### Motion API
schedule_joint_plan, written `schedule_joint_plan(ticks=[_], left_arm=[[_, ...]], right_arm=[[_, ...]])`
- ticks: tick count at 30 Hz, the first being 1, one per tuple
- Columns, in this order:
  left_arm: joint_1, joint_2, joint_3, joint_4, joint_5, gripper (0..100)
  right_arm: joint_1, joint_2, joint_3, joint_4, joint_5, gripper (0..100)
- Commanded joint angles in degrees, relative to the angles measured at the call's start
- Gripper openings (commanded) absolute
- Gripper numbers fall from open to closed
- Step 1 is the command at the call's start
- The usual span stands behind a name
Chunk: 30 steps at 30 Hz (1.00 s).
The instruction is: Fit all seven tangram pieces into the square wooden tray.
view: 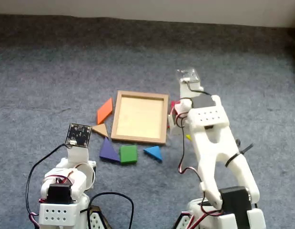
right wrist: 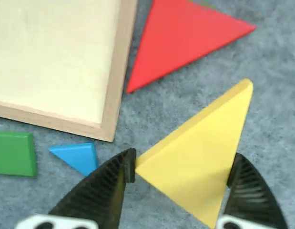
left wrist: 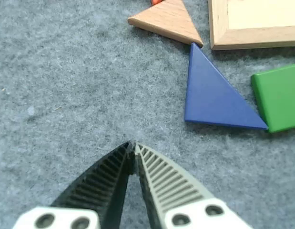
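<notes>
Grey carpet (view: 52,71) covers the table. We see the right gripper (right wrist: 184,161) with its jaws closed on the yellow triangle (right wrist: 195,152), which sits between them. Just past it lies the red triangle (right wrist: 180,38), close beside the rim of the wooden tray (right wrist: 117,71). The left gripper (left wrist: 134,150) has its jaws pressed together on nothing, over bare carpet. The dark blue triangle (left wrist: 209,95) lies near it, with the green square (left wrist: 280,95) just beside that.

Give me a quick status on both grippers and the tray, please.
Left gripper shut, over carpet. Right gripper closed on yellow triangle. Wooden tray empty, nothing in the way.
</notes>
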Motion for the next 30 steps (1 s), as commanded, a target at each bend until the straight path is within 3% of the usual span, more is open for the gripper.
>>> schedule_joint_plan(ticks=[1,8,17,26,30], left_arm=[[-0.7,-1.7,1.1,0.2,0.4,1],[-0.7,-1.7,1.1,0.2,0.4,1],[-0.7,-1.7,1.1,0.2,0.4,1],[-0.7,-1.7,1.1,0.2,0.4,1],[-0.7,-1.7,1.1,0.2,0.4,1]], right_arm=[[-3.9,-4.4,-2.6,0.1,-3.7,26.7],[-10.1,0.5,-10.7,-5.0,-8.5,26.7],[-15.3,19.5,-25.8,-6.9,-12.3,26.7],[-16.5,33.5,-36.2,-6.7,-12.4,26.7],[-16.1,35.7,-36.5,-6.6,-17.2,26.7]])
